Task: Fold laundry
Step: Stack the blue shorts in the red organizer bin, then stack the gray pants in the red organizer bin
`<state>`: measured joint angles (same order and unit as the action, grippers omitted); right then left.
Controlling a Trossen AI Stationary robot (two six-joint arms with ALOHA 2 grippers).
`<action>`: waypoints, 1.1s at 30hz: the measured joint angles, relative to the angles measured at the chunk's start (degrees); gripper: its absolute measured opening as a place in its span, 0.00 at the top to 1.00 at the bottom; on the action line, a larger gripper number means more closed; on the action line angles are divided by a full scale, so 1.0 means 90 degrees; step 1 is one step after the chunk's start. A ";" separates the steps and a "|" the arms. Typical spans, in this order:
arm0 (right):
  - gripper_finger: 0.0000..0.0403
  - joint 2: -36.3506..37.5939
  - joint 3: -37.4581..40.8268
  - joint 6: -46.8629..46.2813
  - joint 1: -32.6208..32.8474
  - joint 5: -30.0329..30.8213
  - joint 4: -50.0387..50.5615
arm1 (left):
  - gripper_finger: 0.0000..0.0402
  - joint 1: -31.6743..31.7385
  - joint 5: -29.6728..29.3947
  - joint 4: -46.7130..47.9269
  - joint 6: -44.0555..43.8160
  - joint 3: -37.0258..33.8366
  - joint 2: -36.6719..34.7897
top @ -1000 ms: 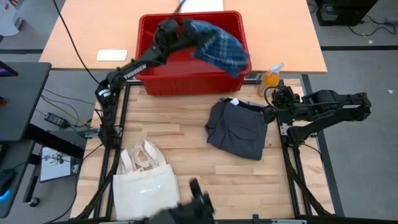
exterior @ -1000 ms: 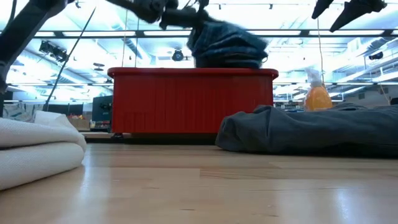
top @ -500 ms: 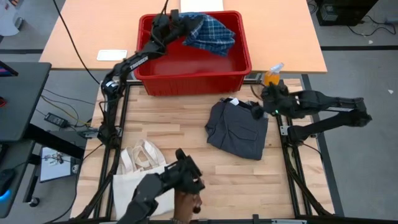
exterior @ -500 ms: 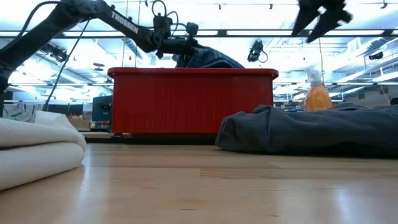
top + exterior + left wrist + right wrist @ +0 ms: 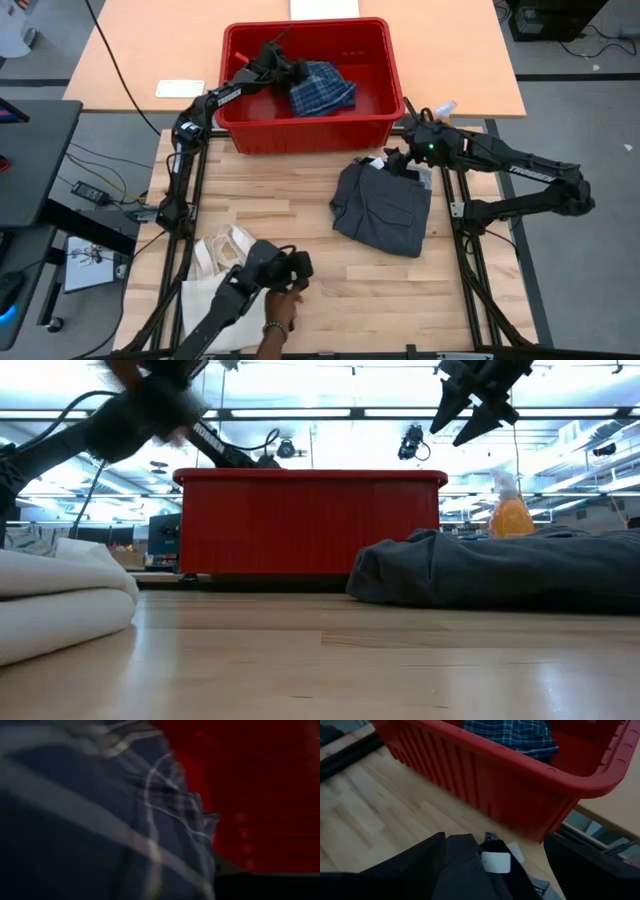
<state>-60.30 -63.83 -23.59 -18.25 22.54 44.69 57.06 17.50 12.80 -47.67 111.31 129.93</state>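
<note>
1. I saw the plaid piece [image 5: 322,87] lying bunched inside the red bin [image 5: 385,102] at the far edge of the table [image 5: 300,215].
2. The left gripper [image 5: 283,71] sat in the bin against the plaid cloth; I could not tell whether its fingers pinched the cloth or had let go. White lettering ran along the left arm, reading TROSSEN.
3. The left wrist view was filled with blue fabric crossed by pale stripes, with red bin wall beside it.
4. The right gripper [image 5: 398,163] hung high above the far edge of the charcoal garment [image 5: 383,207], fingers spread wide, holding nothing.
5. That garment lay flat on the wood near the bin; a small white tag [image 5: 495,862] showed at its edge, with no writing I could read.
6. A cream tote bag [image 5: 228,292] lay at the near left corner, its small printed mark illegible.
7. An orange spray bottle [image 5: 511,512] stood beyond the garment.
8. A person's hand [image 5: 279,313] showed at the near edge, beside the tote.
</note>
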 joint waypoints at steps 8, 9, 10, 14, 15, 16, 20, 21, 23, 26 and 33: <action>0.14 -0.0050 0.0000 0.0260 -0.0523 -0.0029 0.0012 | 0.58 0.0050 -0.0100 0.0651 0.0910 0.0011 -0.0095; 0.14 -0.0050 0.0000 0.0271 -0.0588 -0.0085 0.0011 | 0.53 0.0058 -0.0073 0.0625 0.0925 0.0013 -0.0135; 0.14 -0.0050 0.0000 0.0295 -0.0655 -0.0136 0.0007 | 0.49 0.0074 0.0049 0.0635 0.0926 0.0015 -0.0178; 0.14 -0.0055 0.0000 0.0306 -0.0845 -0.0232 -0.0007 | 0.33 0.0111 0.0010 0.0956 0.1325 0.0012 -0.0365; 0.14 -0.0053 0.0000 0.0300 -0.0878 -0.0243 -0.0010 | 0.30 0.0110 -0.0286 0.1099 0.1507 0.0012 -0.0466; 0.14 -0.0053 0.0000 0.0294 -0.0914 -0.0272 -0.0010 | 0.28 0.0105 -0.0635 0.1233 0.1709 0.0012 -0.0591; 0.14 -0.0054 0.0000 0.0307 -0.1001 -0.0305 -0.0013 | 0.26 0.0053 -0.1813 0.1331 0.2828 0.0012 -0.1046; 0.14 -0.0053 0.0000 0.0308 -0.1024 -0.0306 -0.0015 | 0.26 0.0019 -0.1986 0.1324 0.3034 0.0012 -0.1136; 0.14 -0.0053 0.0000 0.0311 -0.1074 -0.0308 -0.0035 | 0.26 -0.0067 -0.2128 0.1309 0.3358 0.0010 -0.1355; 0.14 -0.0053 0.0000 0.0323 -0.1136 -0.0363 -0.0073 | 0.26 -0.0364 -0.2349 0.1003 0.4005 0.0011 -0.1776; 0.14 -0.0053 0.0000 0.0619 -0.1239 -0.0838 -0.0321 | 0.26 -0.1190 -0.3062 0.1321 0.5040 0.0012 -0.2460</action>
<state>-60.77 -63.83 -18.02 -29.40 15.00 41.79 46.35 -10.06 24.68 -2.31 111.42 107.79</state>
